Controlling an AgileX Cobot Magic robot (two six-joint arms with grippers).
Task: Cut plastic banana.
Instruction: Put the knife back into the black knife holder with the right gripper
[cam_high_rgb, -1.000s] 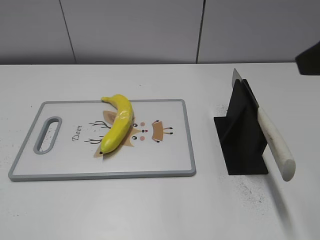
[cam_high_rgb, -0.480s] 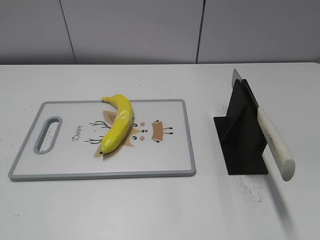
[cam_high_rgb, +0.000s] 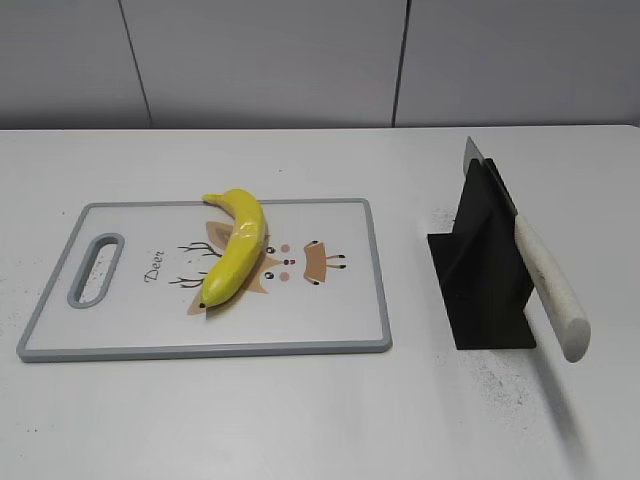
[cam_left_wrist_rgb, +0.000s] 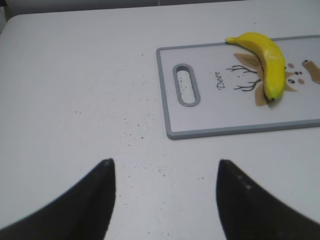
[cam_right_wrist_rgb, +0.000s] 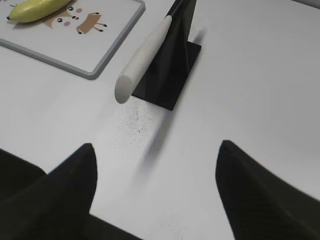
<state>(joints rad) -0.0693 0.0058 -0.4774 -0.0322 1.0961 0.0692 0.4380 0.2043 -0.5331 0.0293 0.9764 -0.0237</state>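
The plastic banana (cam_high_rgb: 236, 245) lies whole on a white cutting board (cam_high_rgb: 120, 320) with a grey rim and a deer picture. It also shows in the left wrist view (cam_left_wrist_rgb: 267, 60) and in the right wrist view (cam_right_wrist_rgb: 35, 9). A knife with a white handle (cam_high_rgb: 550, 285) rests slanted in a black stand (cam_high_rgb: 480, 270); the handle (cam_right_wrist_rgb: 142, 60) also shows in the right wrist view. My left gripper (cam_left_wrist_rgb: 162, 167) is open and empty over bare table, left of the board. My right gripper (cam_right_wrist_rgb: 155, 150) is open and empty, near the knife stand. Neither gripper shows in the exterior view.
The white table (cam_high_rgb: 300, 420) carries small dark specks near the stand and left of the board. The board's handle slot (cam_high_rgb: 96, 268) is at its left end. A grey panelled wall (cam_high_rgb: 300, 60) stands behind the table.
A dark part of the right arm at the exterior view's upper right edge one second ago has left the view. The banana, board and knife have not moved.
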